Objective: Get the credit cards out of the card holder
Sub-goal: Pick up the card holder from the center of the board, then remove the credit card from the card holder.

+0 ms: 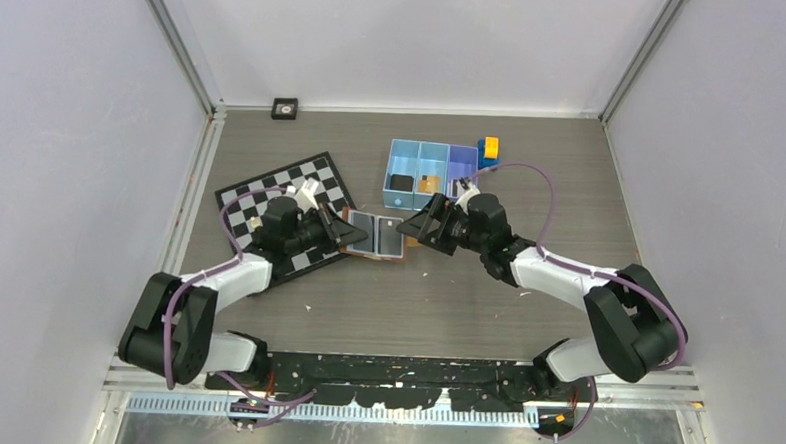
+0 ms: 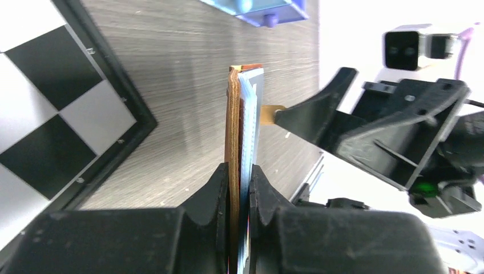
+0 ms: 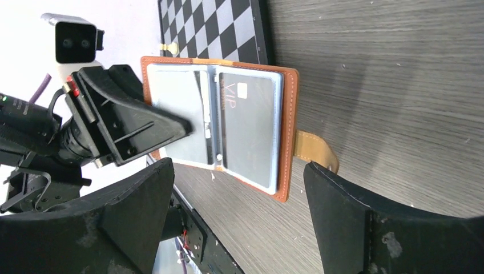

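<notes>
At the bottom of the top view the two arm bases sit side by side. Mid-frame, the left gripper (image 2: 240, 178) is clamped tight on the left edge of the brown leather-like folding card holder (image 1: 376, 233), which is spread open with grey credit cards (image 3: 248, 125) in its silver pockets. The right gripper (image 1: 416, 227) is just right of it, its jaws gaping wide and holding nothing, near the tan strap. A black-and-white chessboard (image 1: 270, 192) lies under the left arm, left of centre. Just beyond the right gripper is a pale blue three-compartment plastic tray (image 1: 419, 148), with a yellow-and-blue toy block (image 1: 489, 149) at its right end. The dark wood-grain table (image 1: 445, 304) carries a few white specks. A small black square thing (image 1: 285, 108) rests against the far white walls (image 1: 417, 43).
</notes>
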{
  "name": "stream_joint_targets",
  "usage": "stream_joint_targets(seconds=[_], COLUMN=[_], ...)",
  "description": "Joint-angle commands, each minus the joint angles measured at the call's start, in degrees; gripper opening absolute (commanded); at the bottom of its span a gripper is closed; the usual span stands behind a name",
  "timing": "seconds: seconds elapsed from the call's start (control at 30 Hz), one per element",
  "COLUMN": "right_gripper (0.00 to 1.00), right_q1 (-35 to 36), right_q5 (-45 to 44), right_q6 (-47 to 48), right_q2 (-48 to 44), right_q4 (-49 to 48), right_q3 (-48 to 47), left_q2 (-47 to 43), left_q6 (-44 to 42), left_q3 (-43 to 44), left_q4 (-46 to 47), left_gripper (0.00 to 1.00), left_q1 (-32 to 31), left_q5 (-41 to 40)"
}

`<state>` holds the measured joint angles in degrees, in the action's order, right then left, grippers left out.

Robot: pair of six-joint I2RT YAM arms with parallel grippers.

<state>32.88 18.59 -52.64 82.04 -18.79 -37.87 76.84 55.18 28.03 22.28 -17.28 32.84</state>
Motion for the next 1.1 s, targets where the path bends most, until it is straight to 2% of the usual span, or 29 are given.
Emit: stream_joint_targets(seconds=[0.0, 0.13, 0.27, 0.47, 0.57, 0.63, 0.67, 0.8, 1.07], right_gripper=[0.89, 0.89, 0.89, 0.88, 0.77, 0.65, 0.59, 0.51, 0.16], right_q1=[-0.01, -0.03, -0.05, -0.03, -0.06, -0.05, -0.07, -0.01, -0.08], right_q5=[0.44, 2.9, 2.96, 5.03, 7.34, 8.21, 8.48, 8.98, 8.84], right_q6=[0.09, -1.34, -1.61, -2.61, -4.08, -4.73, -4.91, -5.42, -6.53], right_q2=[-1.25, -0.34, 0.39, -0.02, 0.01, -0.04, -0.04, 0.13, -0.23], right_q4=[-6.45, -10.48, -10.43, -15.9, -21.47, -23.86, -24.51, -25.84, -27.95], right_q3=[1.81, 2.55, 2.26, 3.58, 4.79, 5.3, 5.46, 5.66, 6.41], left_q2=[-5.81, -10.73, -15.32, -16.05, -14.46, -12.96, -12.17, -8.91, -6.66], left_q6=[4.21, 5.53, 5.83, 6.11, 7.14, 8.06, 8.58, 10.77, 11.62], left_q3=[-2.61, -5.3, -7.36, -7.64, -7.57, -7.39, -7.32, -7.22, -7.03], left_q4=[13.05, 16.42, 17.69, 18.33, 20.81, 22.91, 23.99, 28.74, 30.3], left_gripper=[0.0, 0.0, 0.0, 0.0, 0.0, 0.0, 0.0, 0.0, 0.0], left_q1=[0.48, 0.49, 0.49, 0.49, 0.49, 0.49, 0.49, 0.49, 0.49], left_q5=[2.45, 0.06, -2.69, -2.11, -0.53, 0.74, 1.49, 4.04, 4.73])
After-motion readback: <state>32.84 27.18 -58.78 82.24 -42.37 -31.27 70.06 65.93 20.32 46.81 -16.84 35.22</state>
